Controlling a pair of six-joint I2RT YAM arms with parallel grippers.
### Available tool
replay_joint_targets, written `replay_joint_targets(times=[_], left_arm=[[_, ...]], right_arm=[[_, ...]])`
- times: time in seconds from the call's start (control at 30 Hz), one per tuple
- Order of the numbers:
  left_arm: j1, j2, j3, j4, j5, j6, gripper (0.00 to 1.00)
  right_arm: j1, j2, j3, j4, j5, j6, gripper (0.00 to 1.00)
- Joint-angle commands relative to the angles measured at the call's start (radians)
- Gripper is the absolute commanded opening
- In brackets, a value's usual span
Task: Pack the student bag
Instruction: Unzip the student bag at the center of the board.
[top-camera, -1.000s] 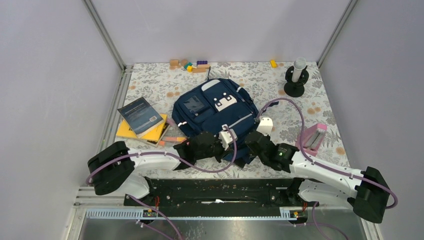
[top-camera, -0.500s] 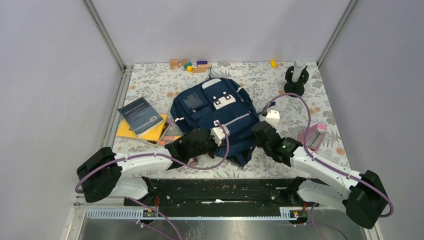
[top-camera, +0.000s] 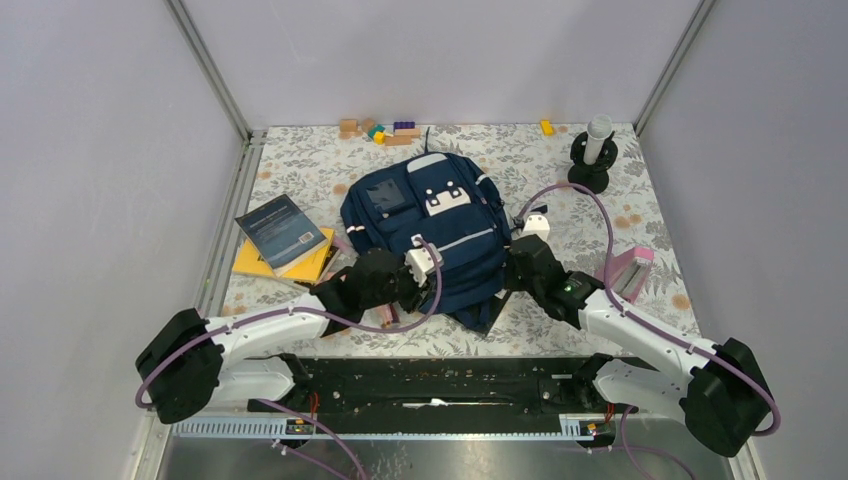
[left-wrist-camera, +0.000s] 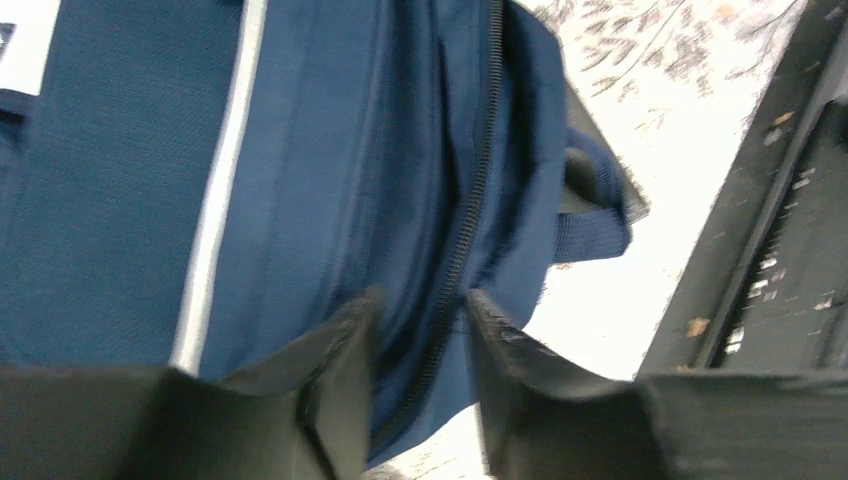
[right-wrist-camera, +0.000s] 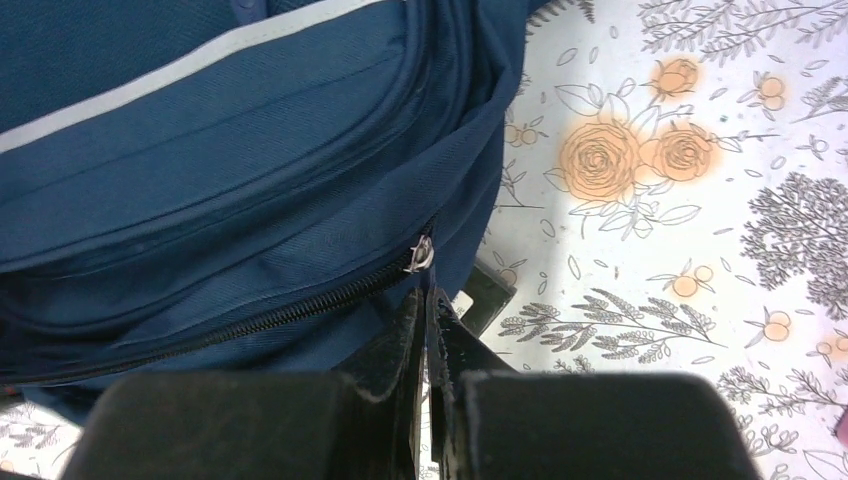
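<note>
The student bag (top-camera: 430, 215), a navy backpack with white patches and a light stripe, lies flat mid-table. My left gripper (top-camera: 428, 288) is at its near left edge. In the left wrist view its jaws (left-wrist-camera: 420, 305) are narrowly apart, open around a fold of the bag (left-wrist-camera: 300, 150) along the zipper (left-wrist-camera: 470, 230). My right gripper (top-camera: 505, 272) is at the bag's near right corner. In the right wrist view it (right-wrist-camera: 428, 300) is shut on the blue tab of the zipper pull (right-wrist-camera: 424, 255), at the end of the closed zipper on the bag (right-wrist-camera: 200, 180).
Two stacked books (top-camera: 285, 235) lie left of the bag. Coloured blocks (top-camera: 385, 130) and a small yellow block (top-camera: 546, 127) sit at the back. A black stand with a white cylinder (top-camera: 592, 150) is back right. A pink box (top-camera: 627, 275) lies right. The black base rail (top-camera: 430, 375) runs along the near edge.
Both arms have reached farther from their bases, and the bag has slid away from the near edge and a little left with them. The right gripper keeps its hold; the left is opening.
</note>
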Motion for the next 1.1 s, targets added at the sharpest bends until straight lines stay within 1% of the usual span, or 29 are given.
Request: replay_joint_targets(times=[0.0,0.03,0.07,0.1,0.2,0.3,0.53,0.67,0.8,0.9,1.0,1.03,1.07], left_arm=[[-0.007,-0.024,0.060,-0.036,0.016,0.001,0.54],[-0.017,-0.014,0.078,-0.034,0.016,-0.006,0.64],[-0.031,0.002,0.103,-0.028,0.019,-0.006,0.84],[-0.046,0.020,0.127,-0.023,0.022,-0.004,0.88],[-0.074,0.115,0.201,0.001,0.022,0.009,0.89],[-0.087,0.221,0.251,0.043,-0.039,0.013,0.89],[-0.090,0.371,0.320,0.106,-0.088,0.008,0.84],[-0.090,0.413,0.335,0.118,-0.082,0.002,0.77],[-0.090,0.439,0.335,0.122,-0.104,-0.017,0.63],[-0.090,0.431,0.320,0.128,-0.106,-0.025,0.41],[-0.090,0.403,0.291,0.131,-0.126,-0.031,0.08],[-0.090,0.390,0.279,0.131,-0.136,-0.035,0.01],[-0.090,0.374,0.264,0.132,-0.140,-0.036,0.00]], right_arm=[[-0.017,-0.014,-0.013,0.055,-0.089,-0.083,0.00],[-0.018,-0.013,-0.015,0.059,-0.094,-0.088,0.00],[-0.018,-0.013,-0.021,0.062,-0.096,-0.089,0.00],[-0.017,-0.013,-0.025,0.066,-0.099,-0.089,0.00],[-0.017,-0.014,-0.038,0.079,-0.105,-0.082,0.00],[-0.017,-0.016,-0.042,0.086,-0.115,-0.073,0.00],[-0.018,-0.028,-0.049,0.097,-0.126,-0.070,0.00],[-0.018,-0.028,-0.055,0.098,-0.125,-0.072,0.00],[-0.018,-0.025,-0.059,0.097,-0.116,-0.075,0.00],[-0.018,-0.027,-0.057,0.074,-0.062,-0.062,0.00],[-0.019,-0.030,-0.052,0.045,-0.008,-0.023,0.01],[-0.020,-0.034,-0.050,0.037,-0.006,-0.003,0.06],[-0.022,-0.039,-0.052,0.031,-0.010,0.008,0.11]])
